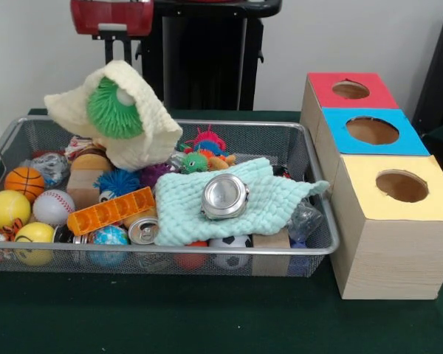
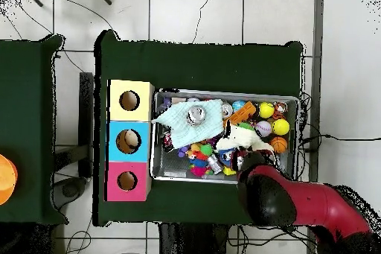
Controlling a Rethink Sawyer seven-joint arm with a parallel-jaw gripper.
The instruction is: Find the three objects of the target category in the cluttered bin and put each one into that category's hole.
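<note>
My claw hangs over the wide silver wire-mesh basket on the green tabletop, gripping a pale yellow knitted cloth lifted clear of the clutter — a green spiky rubber ball sits wrapped in its folds. Below lie a mint knitted cloth with a round silver tin on top, an orange plastic block and a baseball. At the basket's three o'clock in the front view stands the yellow-topped box — its round hole open.

Pincer tips buried in cream cloth; arm cropped at top edge.
</note>
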